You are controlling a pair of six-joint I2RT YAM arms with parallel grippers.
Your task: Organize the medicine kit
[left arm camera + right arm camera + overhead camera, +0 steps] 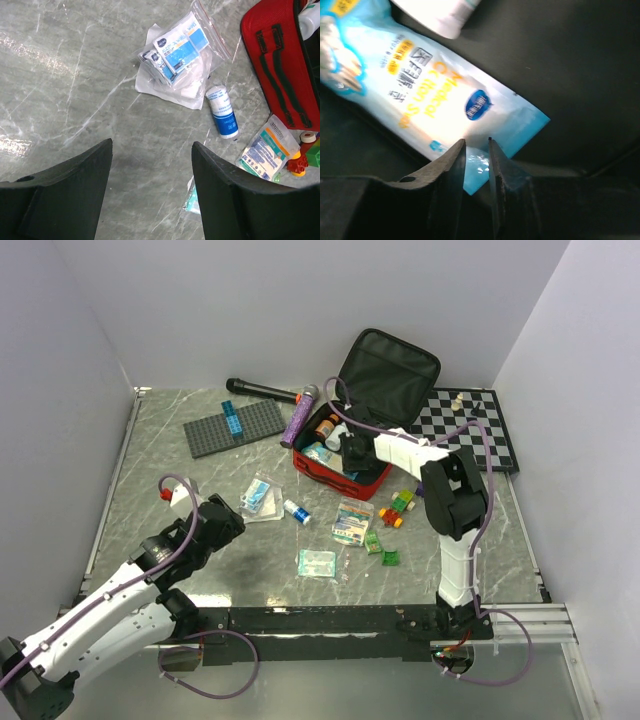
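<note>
The red medicine kit [322,470] lies open at centre back, its black lid [388,375] raised; its red side [280,65] also shows in the left wrist view. My right gripper [352,452] reaches into the kit. In the right wrist view this gripper [476,141] is slightly open at the corner of a blue-and-white cotton packet [435,95], beside a white bottle [447,15]. My left gripper [228,518] hovers open over bare table [151,145]. Just ahead of it lie a bag of wipes [175,50], a bandage roll [222,111] and a gauze packet [265,152].
A teal packet [316,562] lies near the front. Toy bricks [398,512] sit right of the kit. At the back are a grey studded baseplate [233,427], a black microphone [262,390], a purple tube [299,416] and a chessboard [470,425].
</note>
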